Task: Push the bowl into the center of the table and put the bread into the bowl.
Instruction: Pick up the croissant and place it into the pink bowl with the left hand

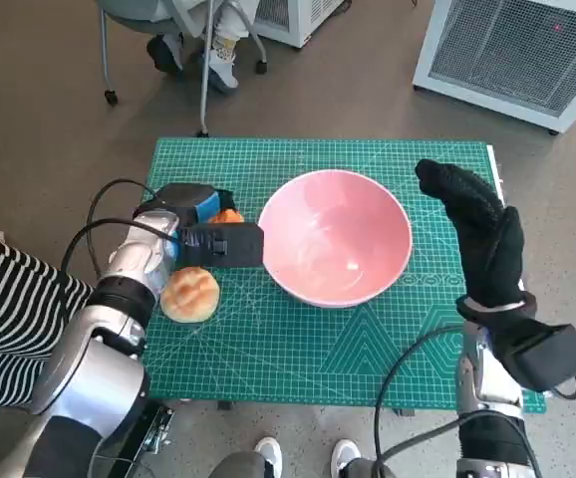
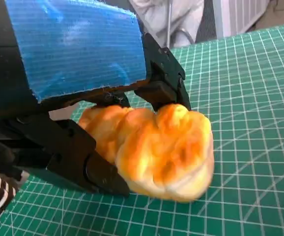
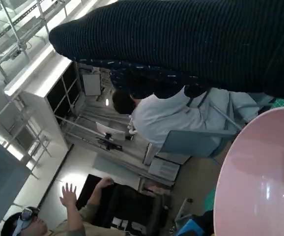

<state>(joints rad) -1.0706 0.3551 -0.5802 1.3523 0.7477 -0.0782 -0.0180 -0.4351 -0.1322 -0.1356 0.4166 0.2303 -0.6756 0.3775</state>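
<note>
The pink bowl (image 1: 335,237) stands empty near the middle of the green mat (image 1: 298,349); its rim also shows in the right wrist view (image 3: 260,187). My left hand (image 1: 193,214) is just left of the bowl. Its black fingers (image 2: 98,172) close from both sides on a golden bread roll (image 2: 156,147), low over the mat. In the head view only an orange edge of that bread (image 1: 227,215) shows. A second bread roll (image 1: 190,295) lies on the mat in front of that hand. My right hand (image 1: 477,234) hovers by the bowl's right rim, fingers stretched out, holding nothing.
The mat covers the small table. A person in a striped sleeve (image 1: 9,309) is at the table's left. A chair and someone's feet (image 1: 208,50) are beyond the far edge, and a white unit (image 1: 517,60) stands at the far right. Shoes (image 1: 268,453) show by the near edge.
</note>
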